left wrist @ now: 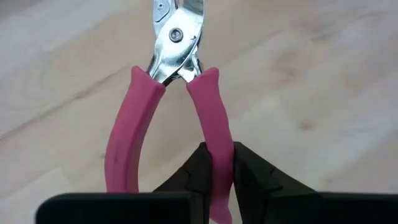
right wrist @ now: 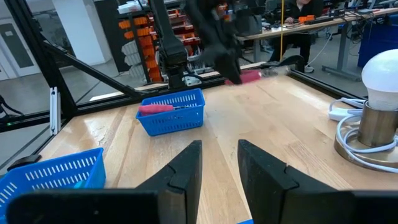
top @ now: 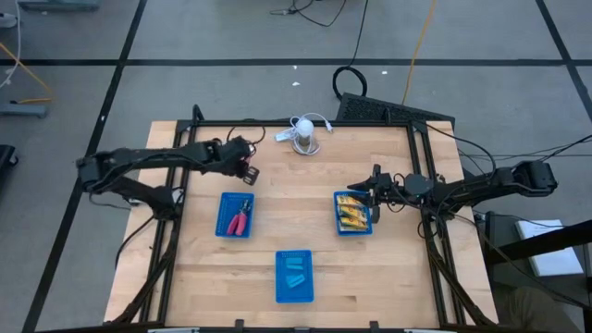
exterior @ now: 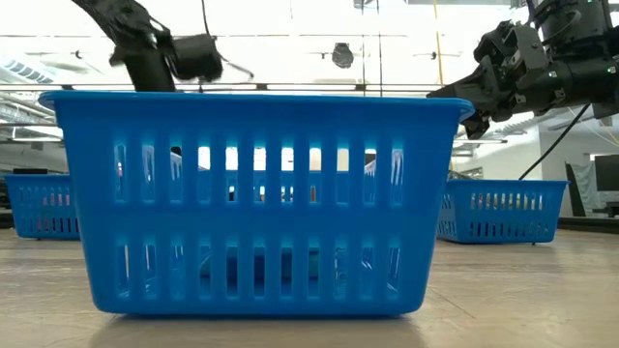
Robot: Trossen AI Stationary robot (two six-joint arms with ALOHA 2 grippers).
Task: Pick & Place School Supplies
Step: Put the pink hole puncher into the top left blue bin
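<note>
Pink-handled silver pliers (left wrist: 166,93); slotted blue baskets (exterior: 256,198); yellow-orange boxes (top: 352,214); pale wood table (top: 388,268).

Three blue baskets break up the bench (top: 277,231): one on the left (top: 235,215), one on the right (top: 353,213), one at the near middle (top: 294,277). Bare wood lies open between them, wide enough for a hand to pass. At the far edge a white lamp (top: 305,132) and its cable occupy the middle. The left hand (top: 248,169) hangs over bare wood beyond the left basket; the right hand (top: 375,199) sits just beside the right basket's rim.
</note>
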